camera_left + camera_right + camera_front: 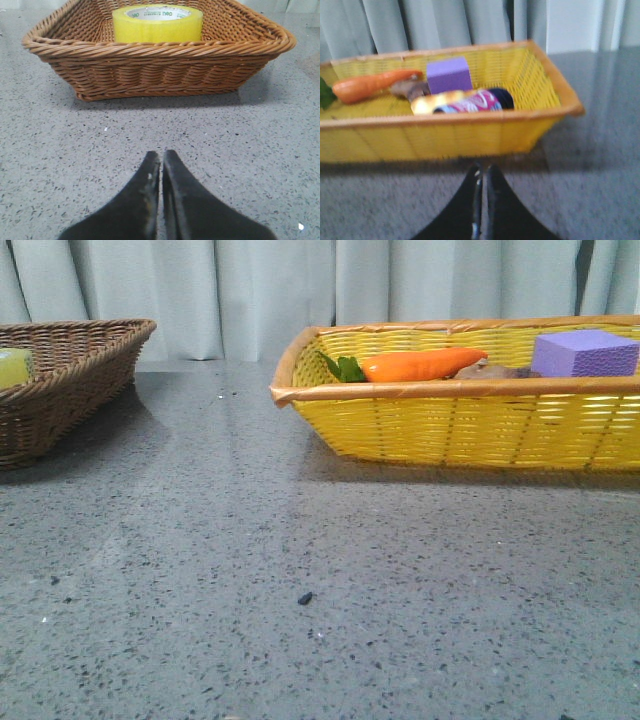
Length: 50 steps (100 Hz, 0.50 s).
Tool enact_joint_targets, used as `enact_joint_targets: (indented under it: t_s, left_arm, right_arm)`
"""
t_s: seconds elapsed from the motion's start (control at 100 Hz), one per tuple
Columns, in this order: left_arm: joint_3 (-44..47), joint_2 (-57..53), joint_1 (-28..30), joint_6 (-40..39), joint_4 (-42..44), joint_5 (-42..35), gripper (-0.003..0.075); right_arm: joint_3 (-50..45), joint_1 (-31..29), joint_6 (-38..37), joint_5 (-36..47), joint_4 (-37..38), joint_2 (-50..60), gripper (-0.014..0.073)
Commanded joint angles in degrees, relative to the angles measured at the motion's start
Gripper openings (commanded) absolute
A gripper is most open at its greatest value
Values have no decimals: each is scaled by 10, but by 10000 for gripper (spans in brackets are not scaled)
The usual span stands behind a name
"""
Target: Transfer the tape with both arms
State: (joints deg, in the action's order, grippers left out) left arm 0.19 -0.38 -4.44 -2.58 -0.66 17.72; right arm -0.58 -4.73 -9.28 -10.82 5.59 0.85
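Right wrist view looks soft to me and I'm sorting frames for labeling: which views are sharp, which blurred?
Right wrist view: blurred throughout, yellow basket and carrot smeared. Left wrist view: sharp, green print on the tape legible. Front view: fairly sharp, soft sheen on the table.

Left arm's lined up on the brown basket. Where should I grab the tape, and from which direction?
The tape lies flat in the brown basket, hole facing up. Come from above with the left end effector, now shut, opened first: one finger into the white core, one outside, pinching the roll's wall. The basket rim likely blocks a sideways approach.
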Motion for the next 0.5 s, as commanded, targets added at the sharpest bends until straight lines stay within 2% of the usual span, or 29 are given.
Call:
enact_joint_targets:
  t_s: [0.0, 0.11, 0.49]
  left_arm:
    - [5, -17, 1, -5, 0, -41, -21]
    - [5, -17, 1, -5, 0, -41, -20]
    - [5, -17, 1, -5, 0, -41, -20]
  right_arm:
    - [-12, -3, 10, -26, -3, 9, -66]
    - [-12, -3, 10, -71, -3, 9, -66]
    - [-12, -3, 10, -70, -3, 9, -66]
